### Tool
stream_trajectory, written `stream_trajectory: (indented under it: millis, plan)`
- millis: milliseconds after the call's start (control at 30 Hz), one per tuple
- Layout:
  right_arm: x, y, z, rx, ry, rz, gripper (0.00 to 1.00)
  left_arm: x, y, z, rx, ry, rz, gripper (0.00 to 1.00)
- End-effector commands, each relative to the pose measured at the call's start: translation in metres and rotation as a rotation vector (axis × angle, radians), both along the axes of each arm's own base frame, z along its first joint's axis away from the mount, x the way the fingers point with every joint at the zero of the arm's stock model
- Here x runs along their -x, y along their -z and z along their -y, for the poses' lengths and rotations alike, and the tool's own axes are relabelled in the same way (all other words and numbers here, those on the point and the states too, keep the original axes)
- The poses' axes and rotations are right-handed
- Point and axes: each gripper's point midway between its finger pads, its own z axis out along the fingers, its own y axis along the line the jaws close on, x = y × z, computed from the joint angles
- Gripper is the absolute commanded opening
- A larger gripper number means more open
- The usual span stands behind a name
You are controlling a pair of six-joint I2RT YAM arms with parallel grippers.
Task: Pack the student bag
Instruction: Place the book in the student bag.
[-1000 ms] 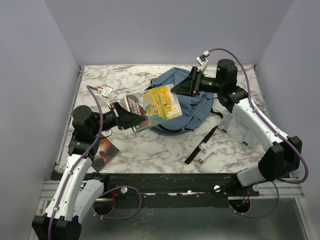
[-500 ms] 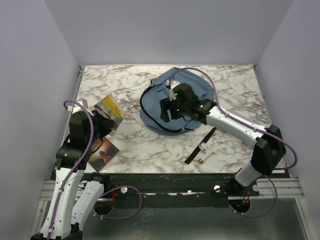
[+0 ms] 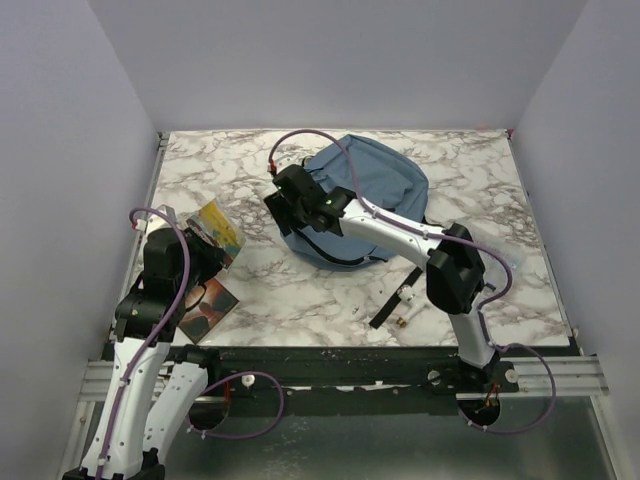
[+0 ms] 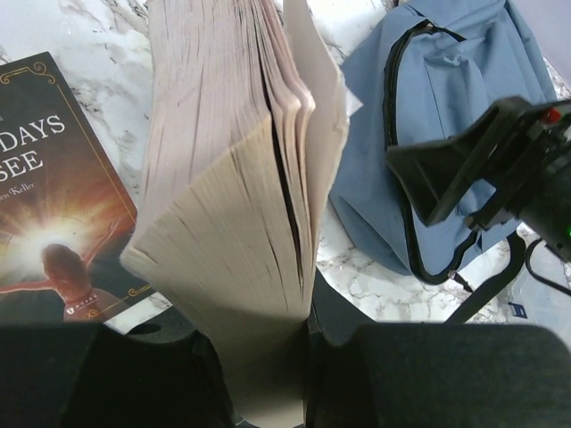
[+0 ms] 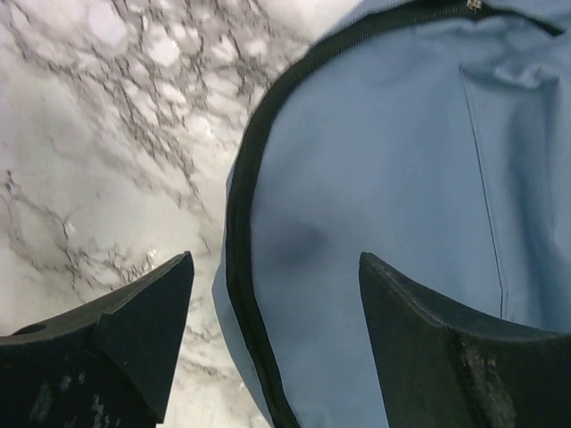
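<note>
Bag (image 3: pixel 385 185) lies flat on worktop (image 3: pixel 480 180), mid-rear, slightly R of centre. Black zip (image 5: pixel 235 223) runs round its L edge. Black strap (image 3: pixel 400 292) lies by the bag's near side, pointing to the front edge. R arm (image 3: pixel 390 228) reaches across the bag. R jaws sit over the bag's L rim, spread wide w/ nothing btwn them, one tip above marble, the other above blue fabric. L jaws, well L of bag, pinch a thick book (image 4: pixel 232 232) by its lower end, pages fanning upward. Dark-cover book (image 4: pixel 53 205) lies flat on worktop just beside it.
</note>
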Motion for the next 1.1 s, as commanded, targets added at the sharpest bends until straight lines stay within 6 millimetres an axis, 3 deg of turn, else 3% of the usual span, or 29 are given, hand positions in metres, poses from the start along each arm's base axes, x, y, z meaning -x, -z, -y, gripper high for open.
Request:
stream_trajectory:
  millis: [0,100,233,400,600,833,1067]
  plan:
    - [-0.013,0.007,-0.001,0.097,0.029,0.036,0.78,-0.007,-0.022,0.002,0.025,0.000,0.092,0.00]
    - [-0.016,0.020,-0.002,0.141,0.013,0.032,0.77,-0.007,-0.022,0.003,0.025,0.008,0.089,0.00]
    - [-0.022,0.023,0.005,0.185,0.041,0.054,0.76,-0.007,-0.018,0.006,0.034,0.017,0.080,0.00]
    - [-0.028,0.011,0.027,0.262,0.119,0.104,0.73,-0.010,-0.018,0.009,0.038,0.032,0.076,0.00]
    - [-0.018,0.007,0.056,0.326,0.152,0.111,0.68,-0.015,-0.015,0.015,0.051,0.058,0.060,0.00]
    - [-0.011,0.010,0.066,0.339,0.152,0.102,0.50,-0.021,-0.019,0.020,0.063,0.077,0.062,0.00]
    - [-0.006,-0.008,0.070,0.320,0.161,0.102,0.19,-0.022,-0.016,0.040,0.137,0.157,0.033,0.00]
